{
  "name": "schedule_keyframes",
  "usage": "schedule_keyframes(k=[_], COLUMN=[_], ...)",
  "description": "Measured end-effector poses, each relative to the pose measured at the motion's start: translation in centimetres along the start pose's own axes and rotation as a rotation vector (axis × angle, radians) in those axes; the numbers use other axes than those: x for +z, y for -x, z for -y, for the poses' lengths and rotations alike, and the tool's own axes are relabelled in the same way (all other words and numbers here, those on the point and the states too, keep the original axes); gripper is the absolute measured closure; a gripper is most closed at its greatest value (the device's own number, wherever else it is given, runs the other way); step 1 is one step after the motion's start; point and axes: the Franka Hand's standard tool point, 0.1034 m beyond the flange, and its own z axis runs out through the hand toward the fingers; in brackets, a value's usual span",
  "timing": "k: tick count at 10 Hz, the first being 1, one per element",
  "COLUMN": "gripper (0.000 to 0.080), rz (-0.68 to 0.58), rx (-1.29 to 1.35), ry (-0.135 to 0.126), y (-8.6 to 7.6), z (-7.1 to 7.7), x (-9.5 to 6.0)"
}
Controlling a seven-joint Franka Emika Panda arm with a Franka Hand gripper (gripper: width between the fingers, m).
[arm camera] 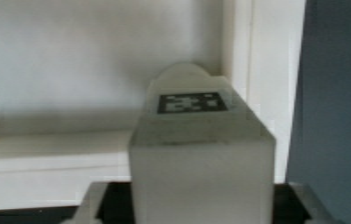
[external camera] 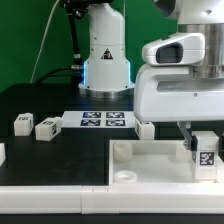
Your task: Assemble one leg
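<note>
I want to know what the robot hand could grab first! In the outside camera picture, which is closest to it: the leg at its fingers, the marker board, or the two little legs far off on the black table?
Measured from the gripper:
1. The leg, right at its fingers, exterior view's right.
2. The marker board, mid-table.
3. The two loose legs, far on the exterior view's left.

Exterior view: even, bright overhead light; white parts near blown out, edges soft; black counter (external camera: pixel 60 100) matte, little glare; shadows faint, short. Low resolution, slight overall blur. Wrist view: dimmer, greyish cast; leg (arm camera: pixel 190 135) close, soft-focused, tag readable but fuzzy; background wall washed, dark band along one edge.
</note>
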Motion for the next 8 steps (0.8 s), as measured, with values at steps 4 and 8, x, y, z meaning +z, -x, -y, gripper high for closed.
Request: schedule_keyframes(k=[4,8], gripper=[0.0509,0.0509], rz=[0.001,0.014], rx=[0.403,0.926], ry=[-0.001,-0.035], y=[0.0,0.3], z=[-0.4,-1.1], x=[0.2,0.3])
